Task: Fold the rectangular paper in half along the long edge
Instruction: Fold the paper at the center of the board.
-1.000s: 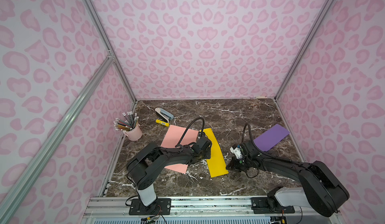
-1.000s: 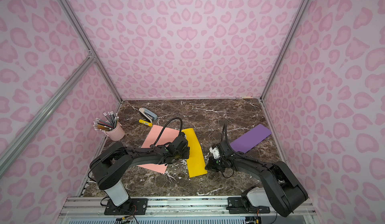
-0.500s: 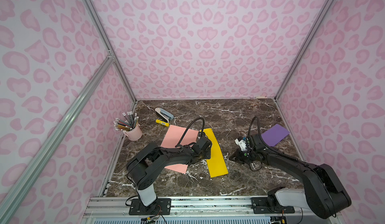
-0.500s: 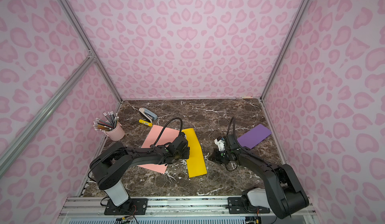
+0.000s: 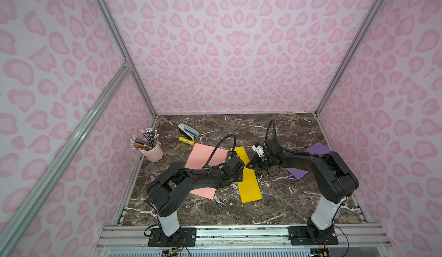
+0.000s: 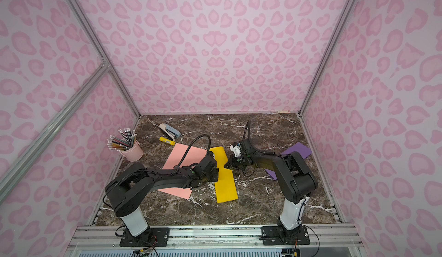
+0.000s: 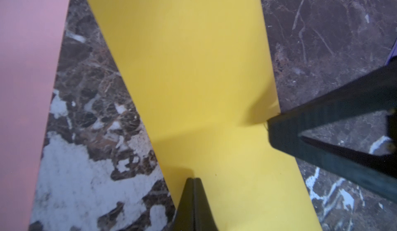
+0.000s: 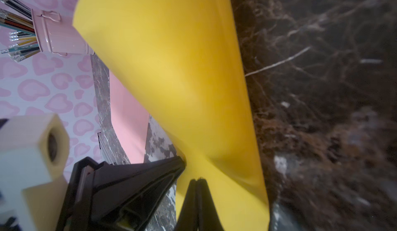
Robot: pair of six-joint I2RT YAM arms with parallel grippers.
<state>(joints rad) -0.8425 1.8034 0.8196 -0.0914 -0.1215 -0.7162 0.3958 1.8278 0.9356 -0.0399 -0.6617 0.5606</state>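
Observation:
The yellow paper (image 5: 248,184) (image 6: 226,186) is a long narrow strip on the marble table, seen in both top views. My left gripper (image 5: 241,173) (image 7: 194,178) is shut, its tip resting on the strip near its left edge. My right gripper (image 5: 249,166) (image 8: 197,180) is also shut, its tip touching the strip's right edge about midway along. Nothing sits between either pair of jaws. In the right wrist view the yellow paper (image 8: 182,68) bulges up beyond the tips. The two tips face each other across the strip, a short way apart.
A pink sheet (image 5: 203,157) lies left of the strip, partly under my left arm. A purple sheet (image 5: 318,149) lies at the right, partly under my right arm. A pink cup of pencils (image 5: 153,151), a stapler (image 5: 189,130) and a yellow marker (image 5: 186,141) stand at the back left.
My right gripper has moved back from near the yellow strip's front right corner to about midway along its right edge. The left arm has stayed put on the strip.

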